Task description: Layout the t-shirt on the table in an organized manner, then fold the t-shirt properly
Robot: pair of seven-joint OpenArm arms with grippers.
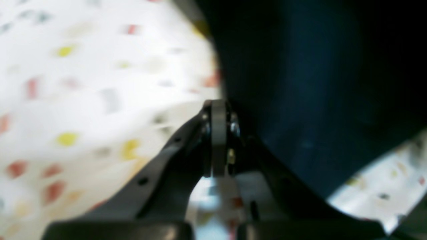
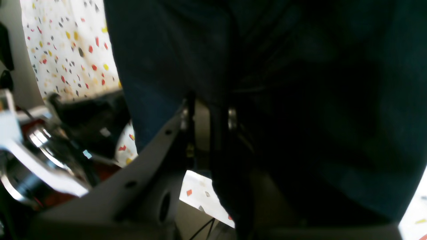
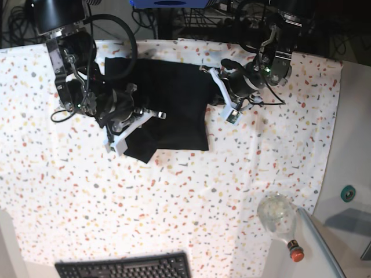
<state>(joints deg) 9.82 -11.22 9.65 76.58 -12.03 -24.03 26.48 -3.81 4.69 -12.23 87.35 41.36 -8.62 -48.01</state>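
The t-shirt (image 3: 171, 104) is found spread dark on the table (image 3: 174, 191), between the two grippers. The left gripper (image 1: 218, 110) is seen with its fingers (image 1: 218, 140) pressed fully together; the shirt's edge lies just beside their tips, and whether cloth is pinched cannot be told. The right gripper (image 2: 208, 106) is seen with fingers (image 2: 230, 120) set narrow, dark cloth caught between them and draped beyond the tips. A keyboard (image 3: 124, 267) lies well apart from both.

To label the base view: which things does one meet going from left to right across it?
Right gripper → t-shirt → left gripper → clear bottle → green tape roll.
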